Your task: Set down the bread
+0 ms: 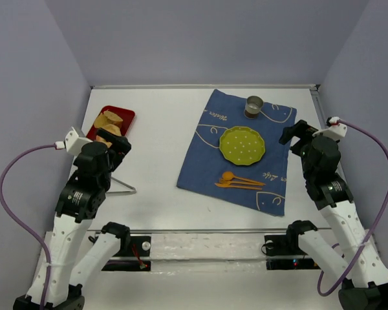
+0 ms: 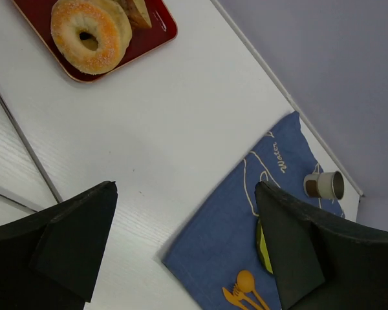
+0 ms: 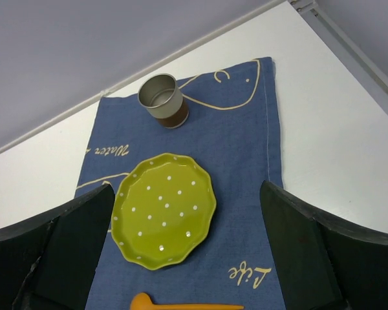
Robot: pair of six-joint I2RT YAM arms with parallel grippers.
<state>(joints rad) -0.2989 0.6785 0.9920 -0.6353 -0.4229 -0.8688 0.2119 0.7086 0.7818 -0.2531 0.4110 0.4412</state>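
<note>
My left claw (image 2: 184, 223) is spread wide, well short of the orange-golden ring-shaped bread (image 2: 89, 35) in the red plastic tray (image 2: 158, 32). If I come down crooked, I could snag the tan bread piece (image 2: 137, 13) just beside it. My right claw (image 3: 184, 226) is spread too.

Left arm (image 1: 90, 171) and right arm (image 1: 323, 165): white lower links, black joint housings and wrist sections. 1 purple cable (image 1: 1, 187) runs from a white connector (image 1: 70, 137) on each wrist. Gripper fingers (image 2: 71, 239): matte black, wedge-shaped, 2 per arm.
</note>
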